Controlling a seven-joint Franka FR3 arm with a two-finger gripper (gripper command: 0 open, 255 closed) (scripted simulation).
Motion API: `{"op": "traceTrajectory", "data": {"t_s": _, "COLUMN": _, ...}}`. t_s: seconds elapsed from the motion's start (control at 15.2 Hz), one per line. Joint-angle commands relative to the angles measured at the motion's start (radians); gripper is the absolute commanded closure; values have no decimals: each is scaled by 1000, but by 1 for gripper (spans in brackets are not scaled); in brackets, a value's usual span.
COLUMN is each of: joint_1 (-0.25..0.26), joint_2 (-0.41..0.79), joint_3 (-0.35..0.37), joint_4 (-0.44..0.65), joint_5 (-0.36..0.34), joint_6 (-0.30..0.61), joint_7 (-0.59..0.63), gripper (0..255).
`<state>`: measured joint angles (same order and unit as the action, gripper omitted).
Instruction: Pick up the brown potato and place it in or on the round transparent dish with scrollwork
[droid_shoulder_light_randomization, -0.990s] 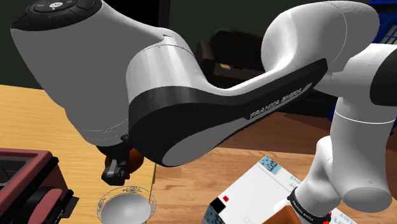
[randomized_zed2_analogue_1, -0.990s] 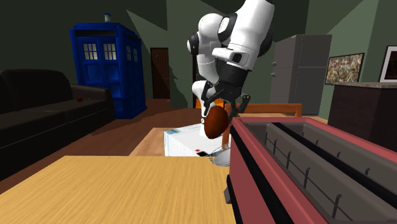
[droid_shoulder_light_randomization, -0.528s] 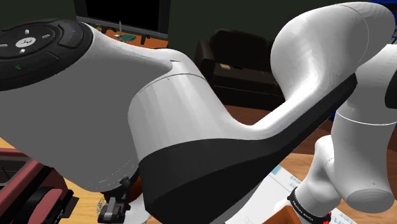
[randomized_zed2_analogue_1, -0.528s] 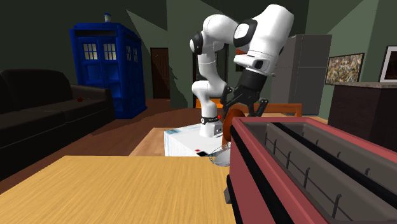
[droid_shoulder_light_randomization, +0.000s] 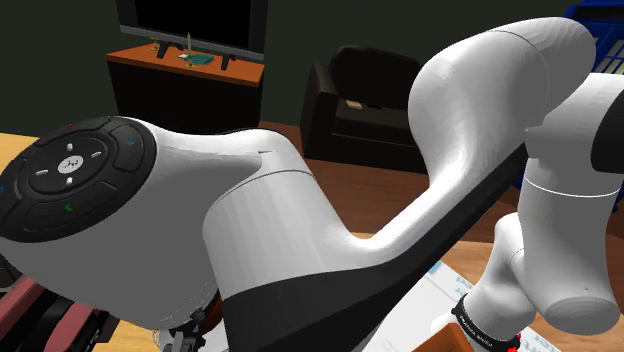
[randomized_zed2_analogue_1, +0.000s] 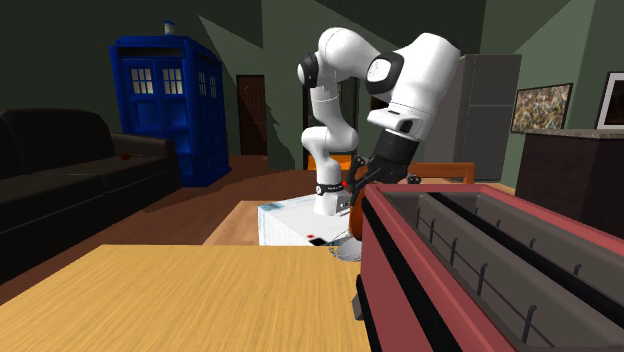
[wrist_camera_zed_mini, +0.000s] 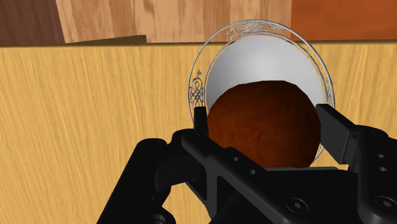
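Jaws pinching brown potato (wrist_camera_zed_mini: 264, 121) across widest flanks, directly above round dish (wrist_camera_zed_mini: 254, 60) with scrollwork rim, on wooden desk (wrist_camera_zed_mini: 83, 108). Potato likely firm, fairly heavy, rough-skinned, low slip risk. Dish looks thin, fragile: lower gently before release.

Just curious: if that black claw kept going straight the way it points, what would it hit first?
Probably the glassy round dish, which lies straight ahead beyond the brown potato clasped in the gripper; the gap between them is hard to judge.
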<state>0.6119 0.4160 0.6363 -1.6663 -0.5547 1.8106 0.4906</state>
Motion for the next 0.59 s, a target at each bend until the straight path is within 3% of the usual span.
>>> {"op": "traceTrajectory", "data": {"t_s": 0.0, "joint_1": 0, "joint_2": 7, "joint_3": -3, "joint_4": -17, "joint_5": -7, "joint_6": 21, "joint_7": 10, "gripper": 255}}
{"op": "traceTrajectory", "data": {"t_s": 0.53, "joint_1": 1, "joint_2": 15, "joint_3": -6, "joint_4": -25, "joint_5": -13, "joint_6": 34, "joint_7": 17, "gripper": 255}}
